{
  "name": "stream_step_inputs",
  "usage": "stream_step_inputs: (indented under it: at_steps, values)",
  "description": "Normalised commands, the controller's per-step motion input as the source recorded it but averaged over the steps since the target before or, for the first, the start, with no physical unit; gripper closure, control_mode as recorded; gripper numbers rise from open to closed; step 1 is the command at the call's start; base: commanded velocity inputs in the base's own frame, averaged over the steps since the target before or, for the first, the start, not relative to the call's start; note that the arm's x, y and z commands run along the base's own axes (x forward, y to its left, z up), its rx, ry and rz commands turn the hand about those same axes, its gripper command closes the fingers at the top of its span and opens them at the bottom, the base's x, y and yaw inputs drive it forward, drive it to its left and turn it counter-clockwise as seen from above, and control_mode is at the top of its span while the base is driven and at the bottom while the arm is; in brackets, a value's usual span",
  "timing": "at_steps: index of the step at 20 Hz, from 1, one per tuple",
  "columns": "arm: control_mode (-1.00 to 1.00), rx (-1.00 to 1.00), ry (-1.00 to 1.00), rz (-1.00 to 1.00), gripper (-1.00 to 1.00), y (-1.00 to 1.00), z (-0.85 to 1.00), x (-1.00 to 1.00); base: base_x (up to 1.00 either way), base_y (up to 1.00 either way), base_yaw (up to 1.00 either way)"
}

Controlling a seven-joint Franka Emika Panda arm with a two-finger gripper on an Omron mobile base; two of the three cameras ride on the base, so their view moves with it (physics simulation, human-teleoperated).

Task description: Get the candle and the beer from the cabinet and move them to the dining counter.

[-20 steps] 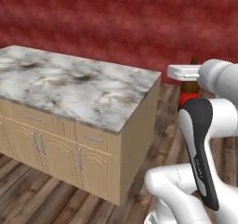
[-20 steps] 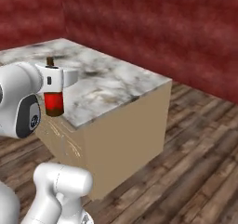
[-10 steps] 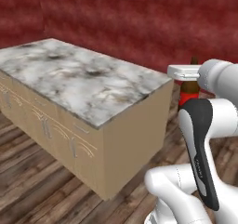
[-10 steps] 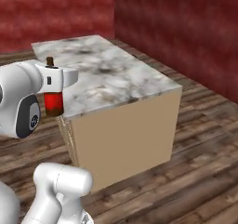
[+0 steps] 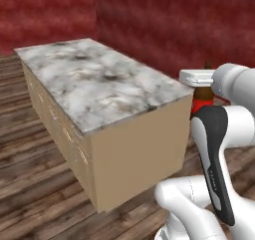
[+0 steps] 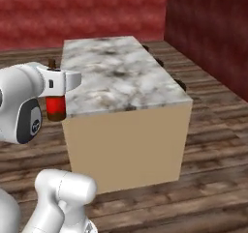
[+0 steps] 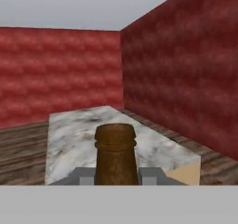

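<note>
Holding beer bottle (image 6: 56, 107) clamped in pincer (image 7: 116, 174) by the neck, upright, off the end of the marble counter (image 6: 118, 77), not yet over it.

Risking: bottle base striking the counter edge while approaching too low; tipping if released tilted.

Counting: one bottle, one counter, several dark stools (image 6: 181, 84) along the far side.

Two base cameras look forward and down from behind the arm, left and right, sharing the marble-topped table (image 5: 107, 87) (image 6: 118, 72) seen end-on nearby, while the hand camera faces level along that table (image 7: 74, 135) toward the red walls.
</note>
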Motion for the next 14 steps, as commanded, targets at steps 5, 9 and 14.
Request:
stream_step_inputs:
  at_steps: [5, 9, 14]
  values:
    - [1.00, 0.00, 0.00, 0.00, 1.00, 0.00, 0.00, 0.00, 0.00, -1.00, 0.54]
    - [1.00, 0.00, 0.00, 0.00, 1.00, 0.00, 0.00, 0.00, 0.00, -1.00, 0.55]
    - [1.00, 0.00, 0.00, 0.00, 1.00, 0.00, 0.00, 0.00, 0.00, -1.00, 0.54]
